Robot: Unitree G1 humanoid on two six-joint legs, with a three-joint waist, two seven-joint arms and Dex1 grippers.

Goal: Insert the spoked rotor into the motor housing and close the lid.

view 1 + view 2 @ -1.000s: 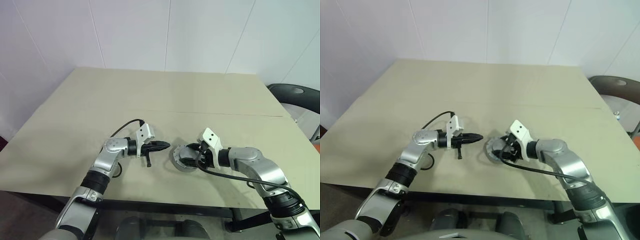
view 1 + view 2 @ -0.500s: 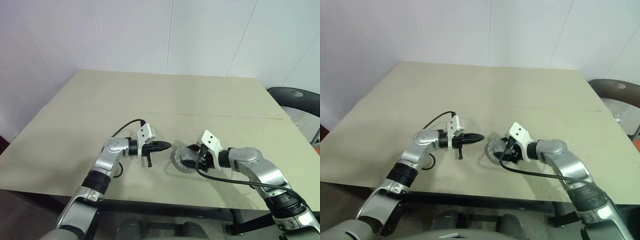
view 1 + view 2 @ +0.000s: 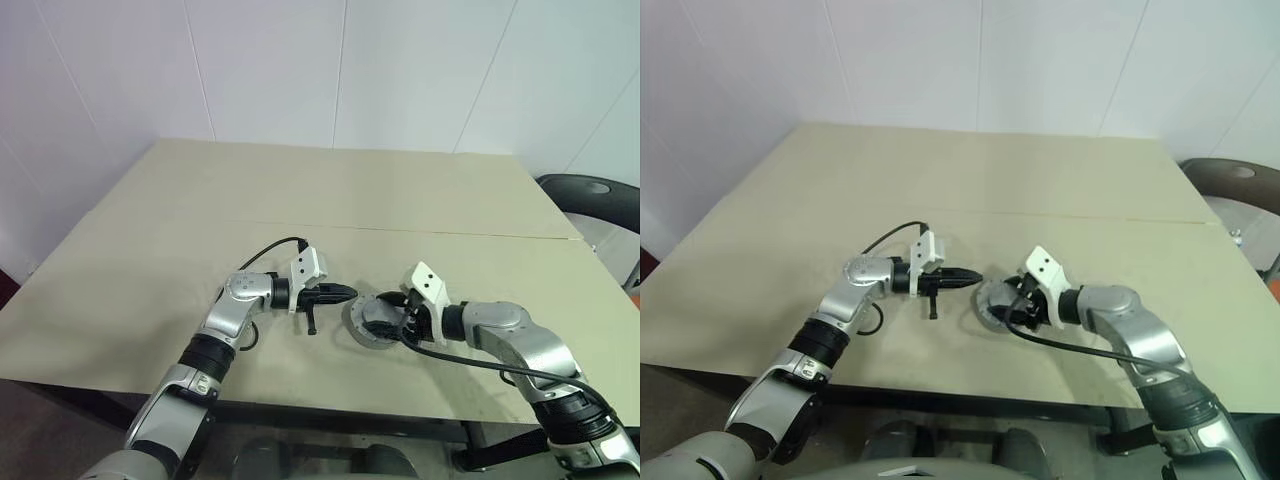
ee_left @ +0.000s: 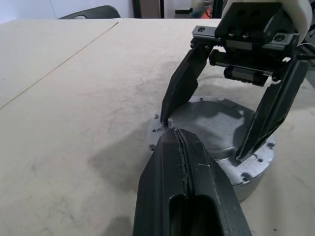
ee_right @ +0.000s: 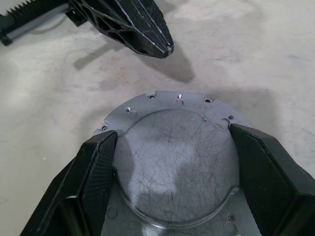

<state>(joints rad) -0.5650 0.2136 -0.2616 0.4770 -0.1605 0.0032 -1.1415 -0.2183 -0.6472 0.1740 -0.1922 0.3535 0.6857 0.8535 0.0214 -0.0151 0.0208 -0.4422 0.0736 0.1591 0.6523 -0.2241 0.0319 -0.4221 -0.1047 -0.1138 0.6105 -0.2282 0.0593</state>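
Motor housing (image 5: 172,162) — round silver-grey metal piece with a scratched flat top and a flange of small holes — is sitting on the tan surface (image 3: 150,250), the right claw (image 5: 172,157) clamping its raised top from both sides. Left claw (image 3: 345,293), fingers pressed together, is now lying nearer the housing than a second ago, its tip just beside the rim.

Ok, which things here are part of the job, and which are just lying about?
Job: housing, round grey metal, gripped at its sides by the right pincer; left pincer, shut, tip close beside it.
Lying about: chair past the table's right edge.
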